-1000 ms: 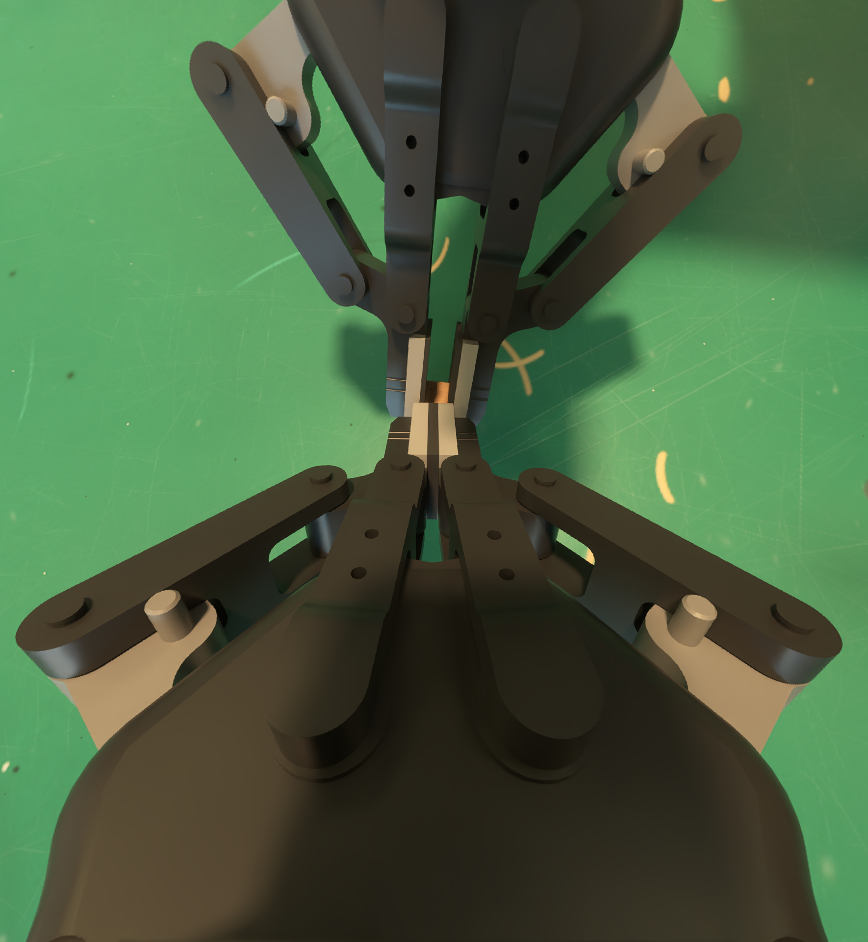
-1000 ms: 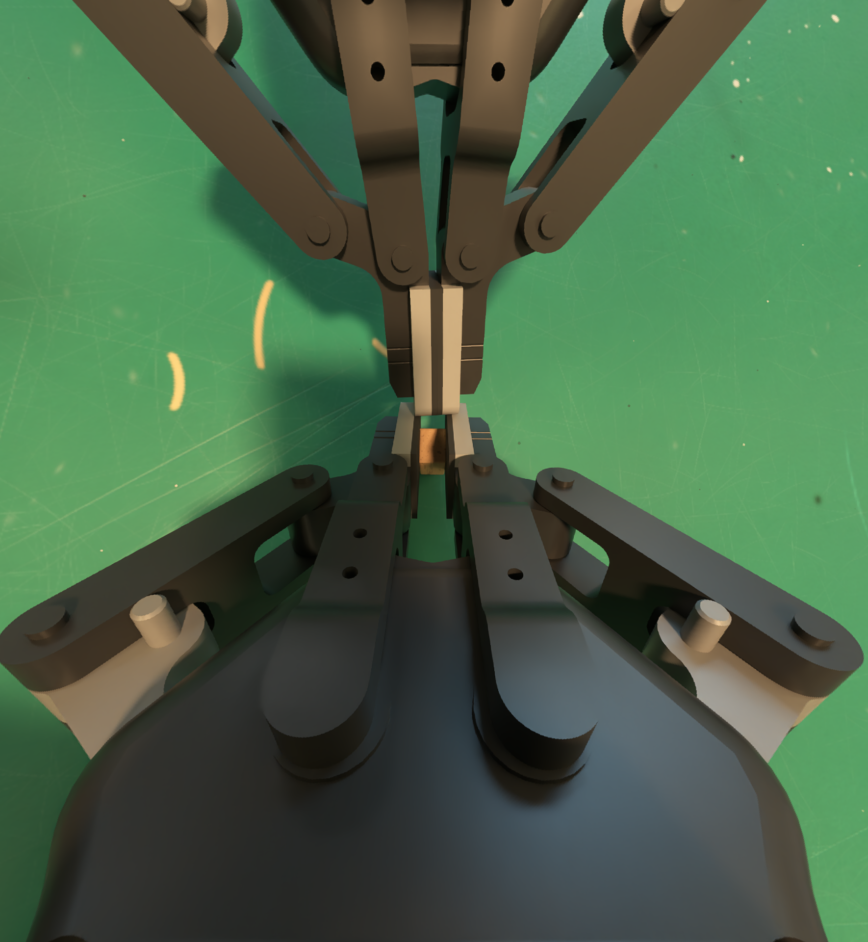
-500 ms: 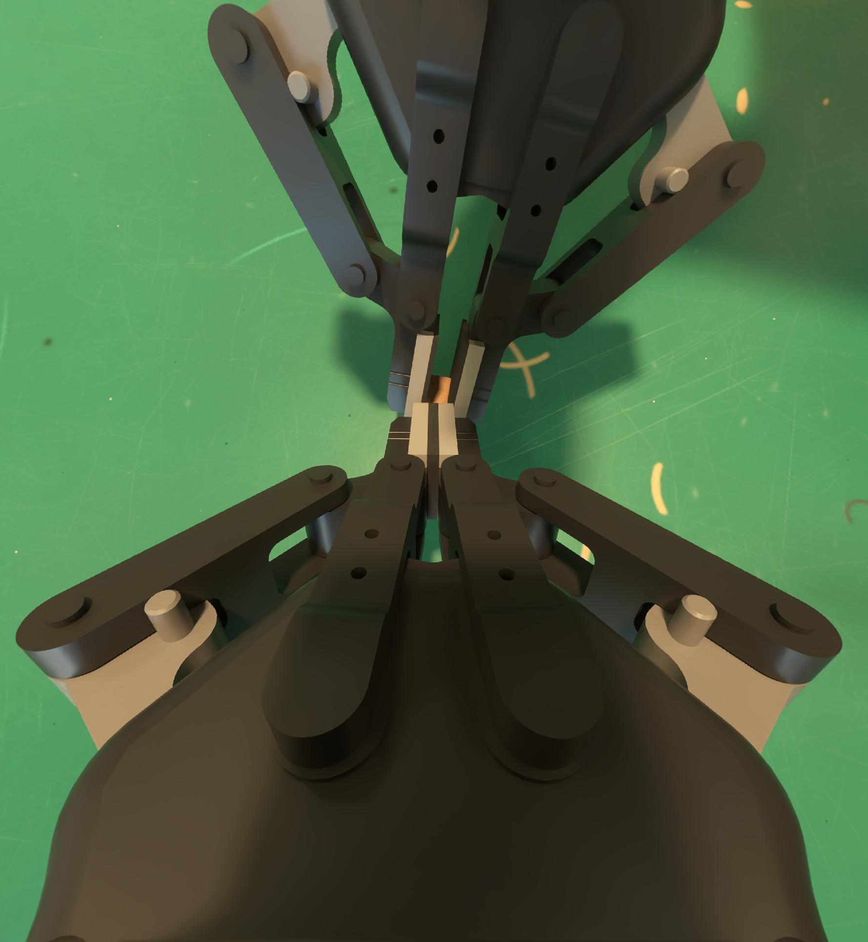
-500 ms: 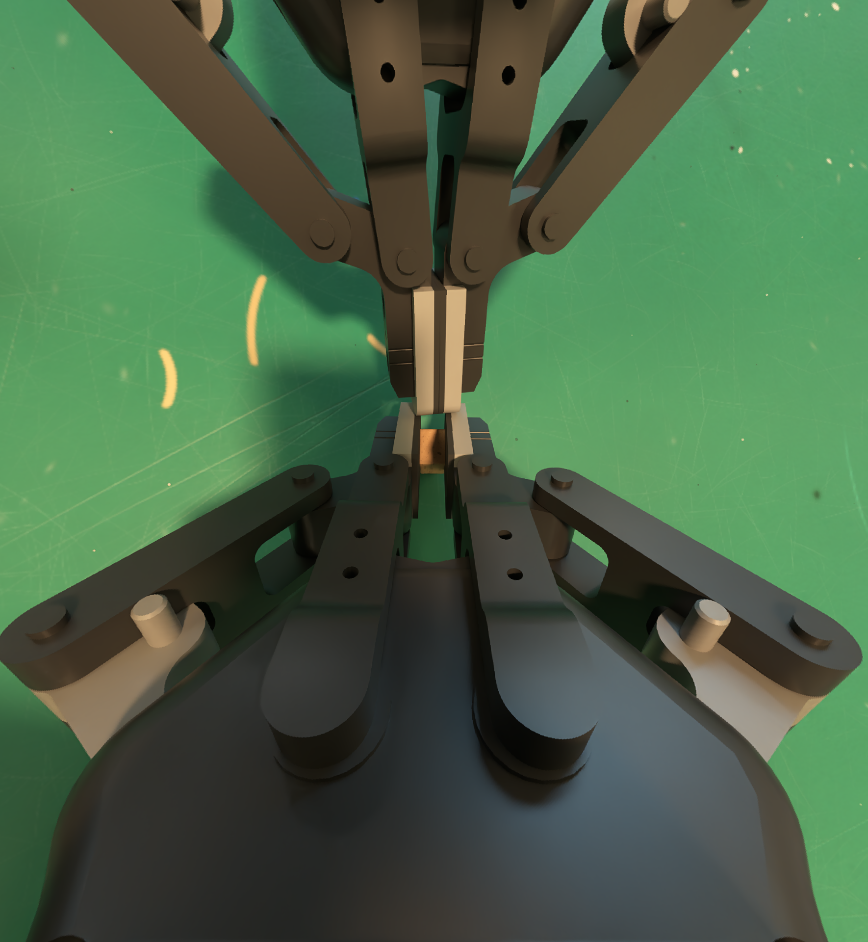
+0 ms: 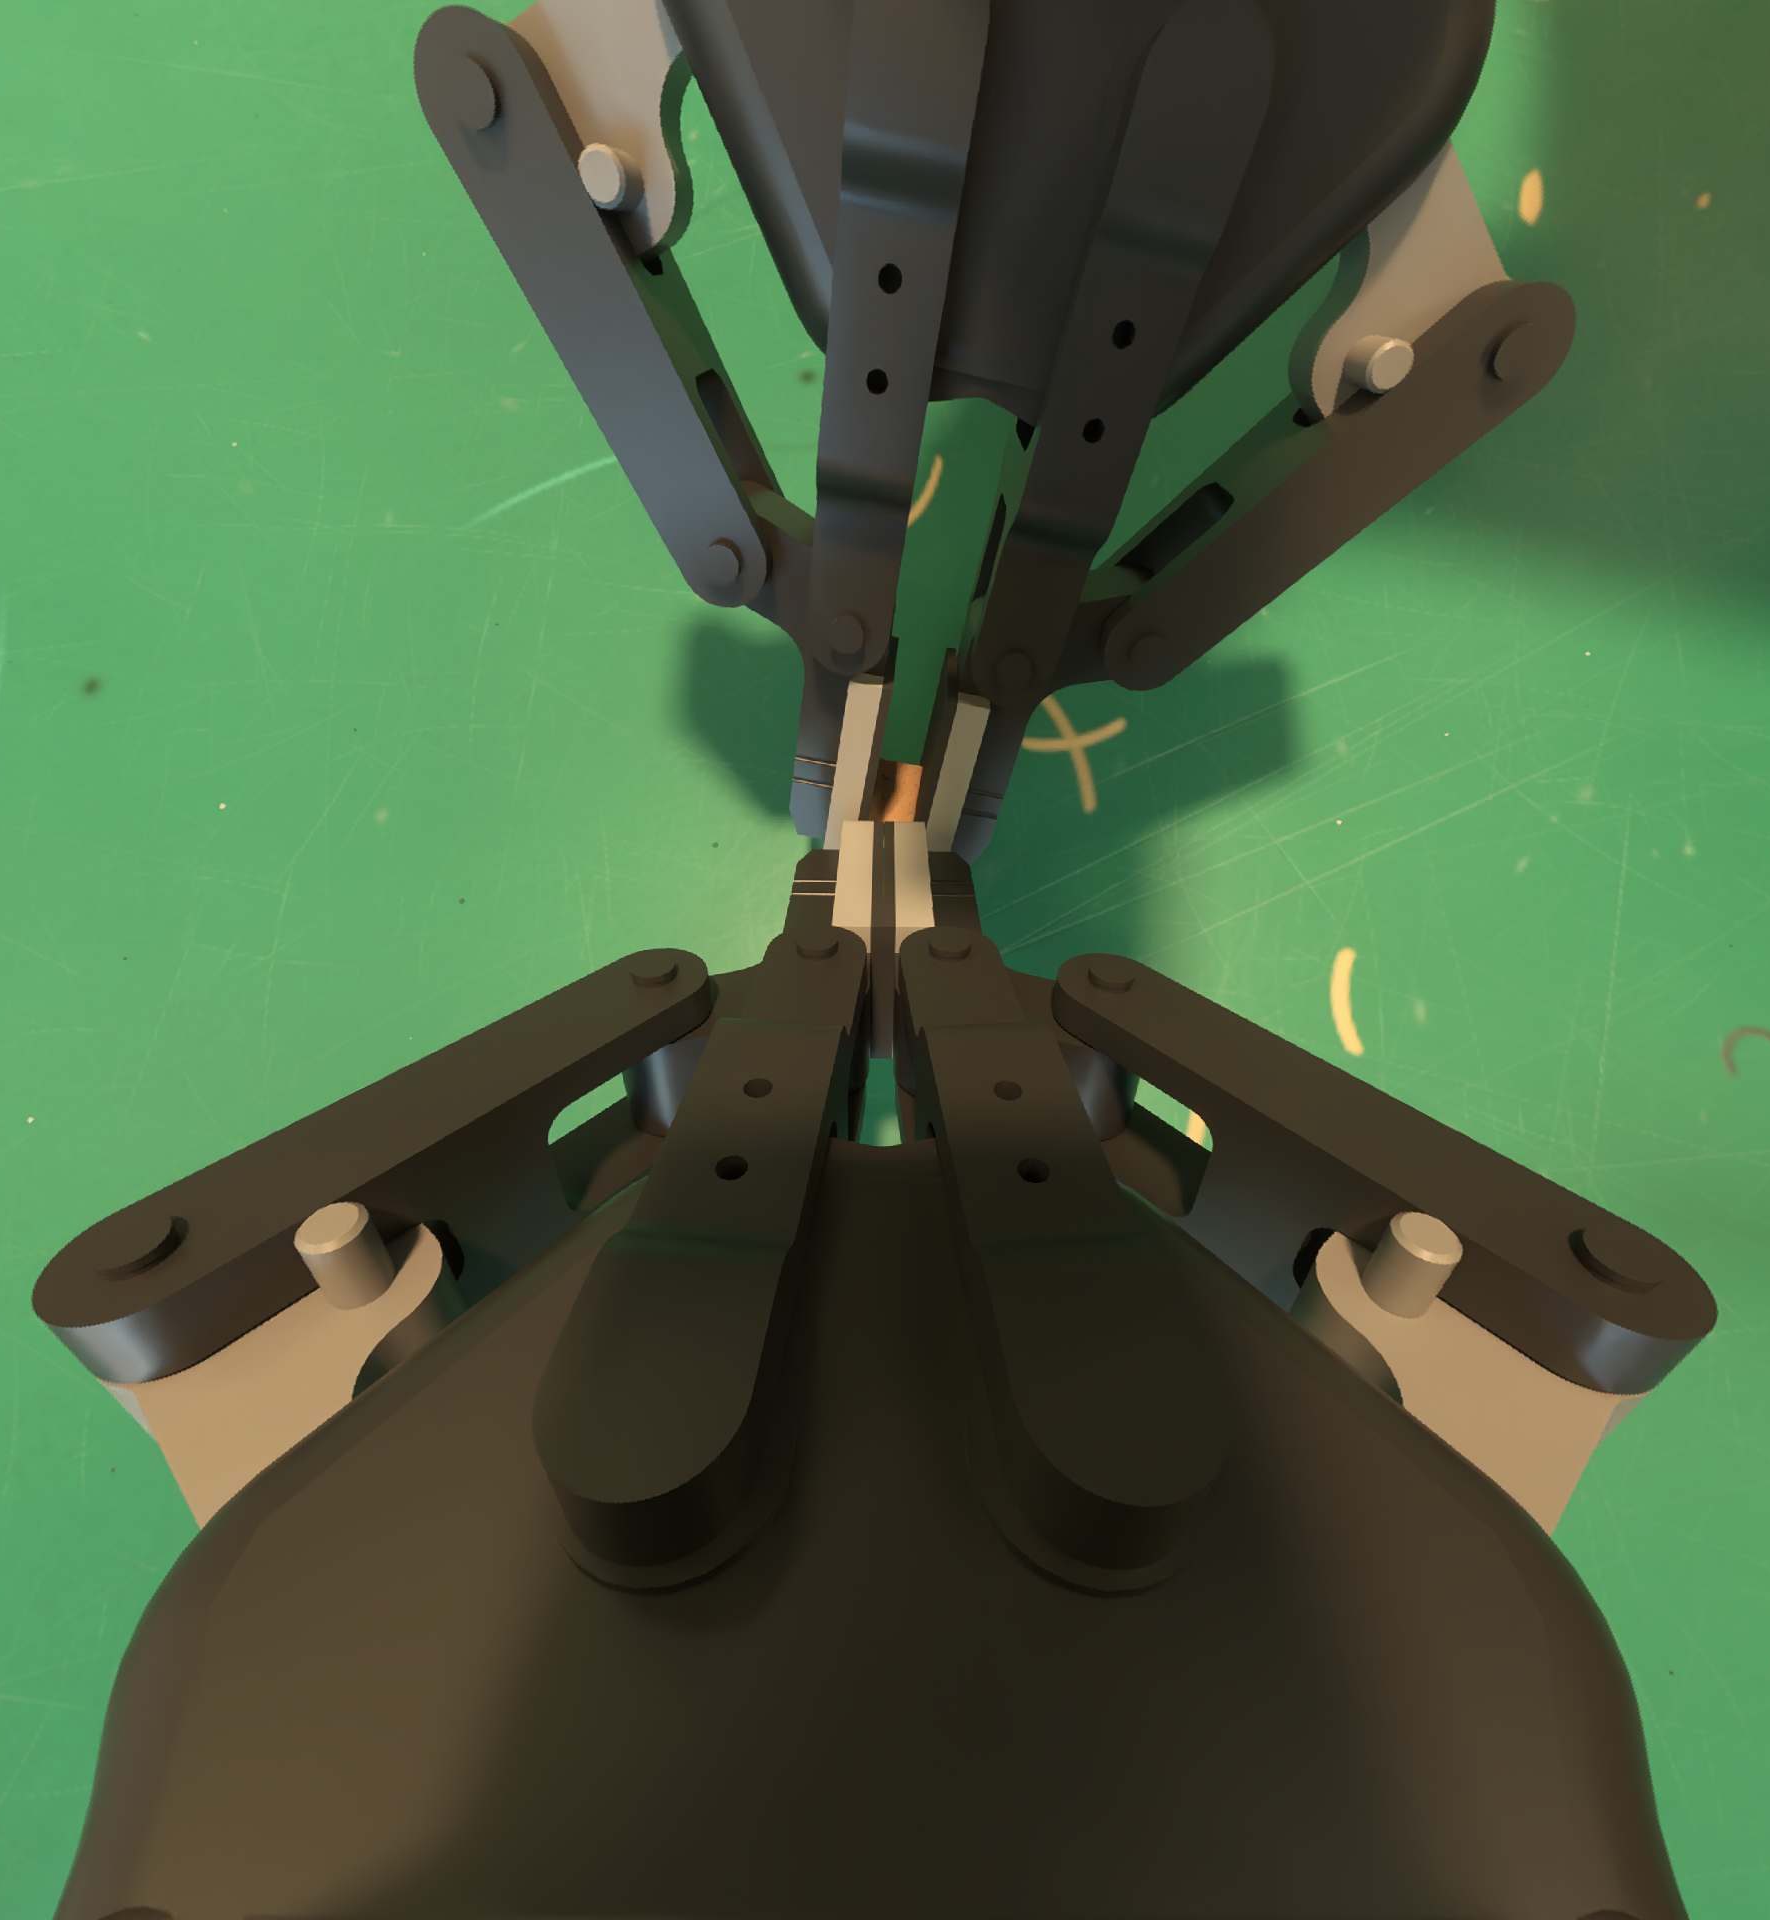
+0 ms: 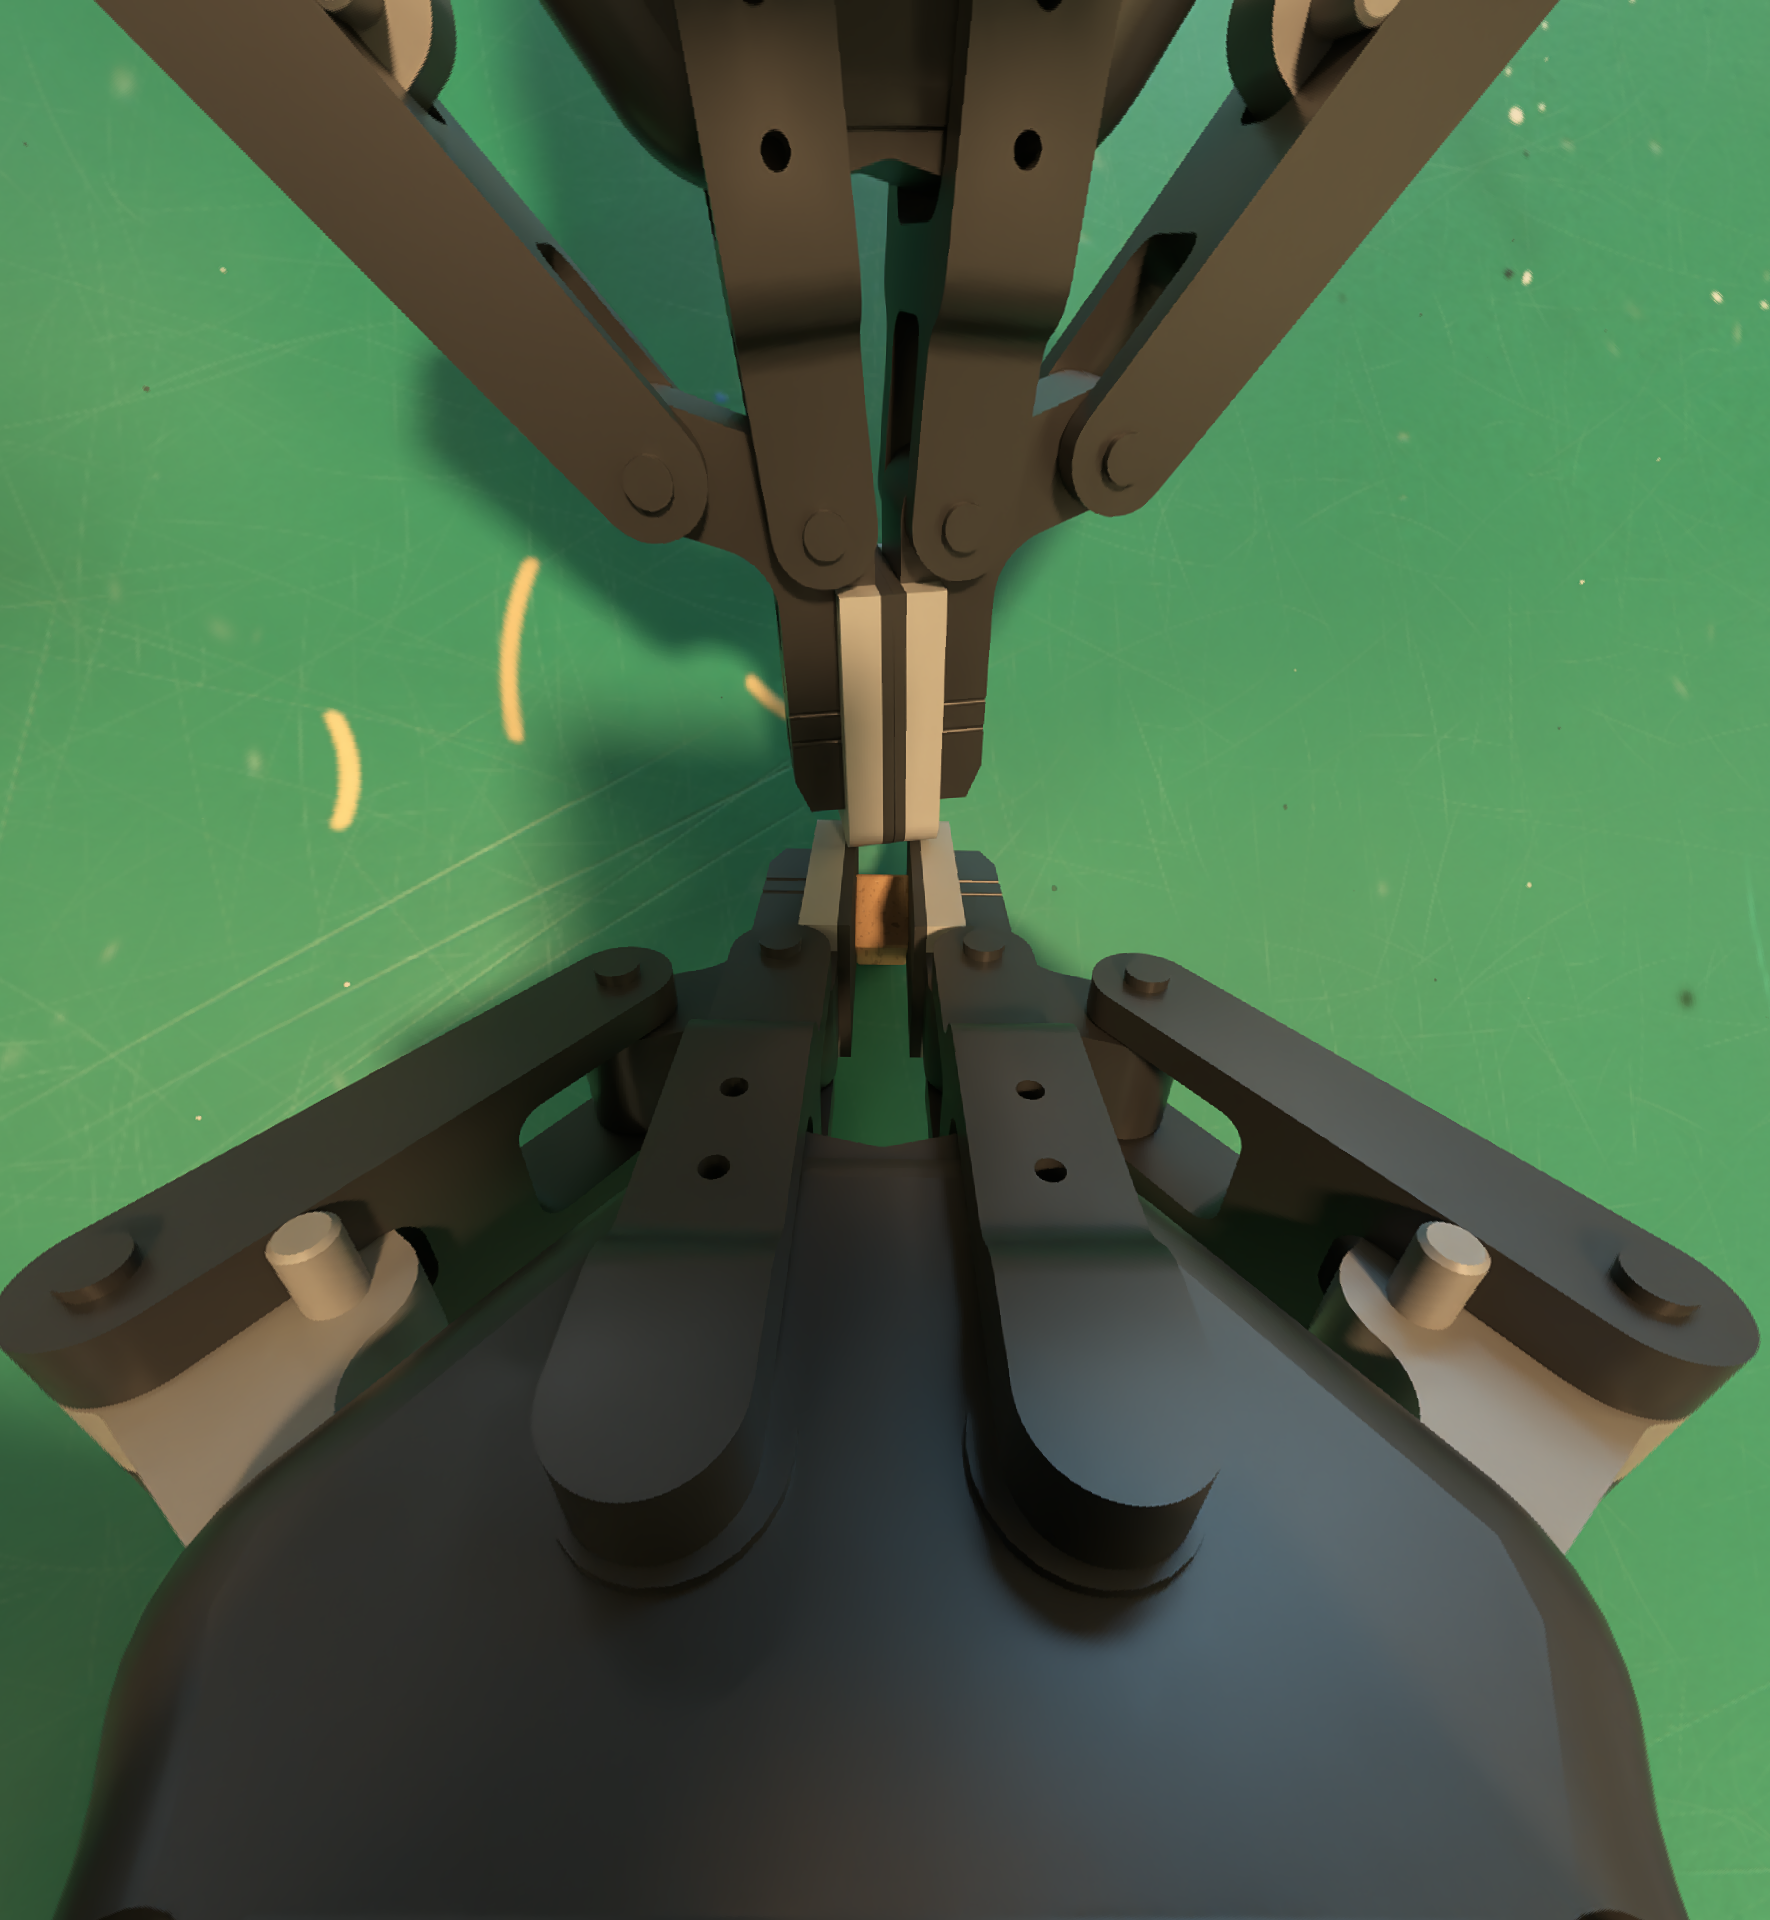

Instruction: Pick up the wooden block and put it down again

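In the left wrist view, the dark housing and linkage of the left gripper (image 5: pixel 883 878) filled the lower half of the frame, and its two pale pads met at the centre with no gap between them and nothing held. Just beyond its tips, a little above centre, the right gripper (image 5: pixel 896 774) reached down from the top of the frame, tip to tip with the left one. A small light-brown wooden block (image 5: pixel 897 792) sat between the right gripper's pale pads, and only a sliver of it showed. Beneath both lay the scratched green table surface (image 5: pixel 237 623), crossed by their dark shadows, with thin pale-orange curved marks (image 5: pixel 1343 1003) at the right of the frame.

In the right wrist view, the right gripper (image 6: pixel 883 902) rose from the lower half of the frame, its pads clamped on the two sides of the wooden block (image 6: pixel 881 916) just below centre. The block appeared raised above the green surface, though its height could not be judged. Directly past it, the left gripper (image 6: pixel 891 821) came down from the top of the frame with its pads pressed together, their ends just beside the right gripper's tips; whether they touched could not be told. The green table surface (image 6: pixel 1380 727) spread behind, with pale-orange arcs (image 6: pixel 517 649) at the left of the frame.
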You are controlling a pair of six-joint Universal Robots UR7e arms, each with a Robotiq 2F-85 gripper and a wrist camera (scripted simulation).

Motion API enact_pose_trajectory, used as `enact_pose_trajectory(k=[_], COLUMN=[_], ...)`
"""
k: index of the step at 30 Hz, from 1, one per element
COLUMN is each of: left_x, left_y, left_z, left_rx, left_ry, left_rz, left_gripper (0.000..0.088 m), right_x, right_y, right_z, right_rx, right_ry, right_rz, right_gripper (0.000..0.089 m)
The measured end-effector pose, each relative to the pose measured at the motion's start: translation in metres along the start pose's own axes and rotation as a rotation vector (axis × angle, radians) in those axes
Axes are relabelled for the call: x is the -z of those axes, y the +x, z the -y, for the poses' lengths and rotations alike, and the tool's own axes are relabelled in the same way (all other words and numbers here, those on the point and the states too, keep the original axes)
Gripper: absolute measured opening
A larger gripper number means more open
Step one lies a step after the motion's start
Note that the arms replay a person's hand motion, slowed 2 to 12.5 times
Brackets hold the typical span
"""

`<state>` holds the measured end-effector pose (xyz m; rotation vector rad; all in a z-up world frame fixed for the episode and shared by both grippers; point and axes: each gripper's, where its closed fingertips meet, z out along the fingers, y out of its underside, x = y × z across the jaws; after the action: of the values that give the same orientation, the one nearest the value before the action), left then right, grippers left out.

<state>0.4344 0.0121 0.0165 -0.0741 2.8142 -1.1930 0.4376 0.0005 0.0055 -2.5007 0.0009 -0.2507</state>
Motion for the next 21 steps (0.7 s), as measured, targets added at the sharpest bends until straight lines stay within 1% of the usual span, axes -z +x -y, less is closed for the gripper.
enact_pose_trajectory(k=[10, 18, 19, 21], left_x=[-0.0001, -0.0001, -0.0001, -0.0003], left_y=[-0.0004, 0.0017, 0.0019, 0.003], left_z=[0.0002, -0.0037, -0.0043, -0.0031], left_rx=[-0.009, -0.026, -0.026, -0.026], left_ry=[0.005, -0.01, -0.011, -0.006], left_rz=[0.01, 0.017, 0.017, 0.014], left_gripper=[0.0, 0.0, 0.0, 0.0], right_x=[-0.0003, 0.0027, 0.0041, 0.0074], right_y=[-0.0005, -0.0018, -0.0009, 0.0017], right_z=[0.0004, 0.0002, 0.0002, -0.0003], right_rx=[-0.023, -0.03, -0.032, -0.039], right_ry=[0.037, 0.043, 0.047, 0.058], right_rz=[0.024, 0.036, 0.033, 0.029], right_gripper=[0.0084, 0.0085, 0.0119, 0.0217])
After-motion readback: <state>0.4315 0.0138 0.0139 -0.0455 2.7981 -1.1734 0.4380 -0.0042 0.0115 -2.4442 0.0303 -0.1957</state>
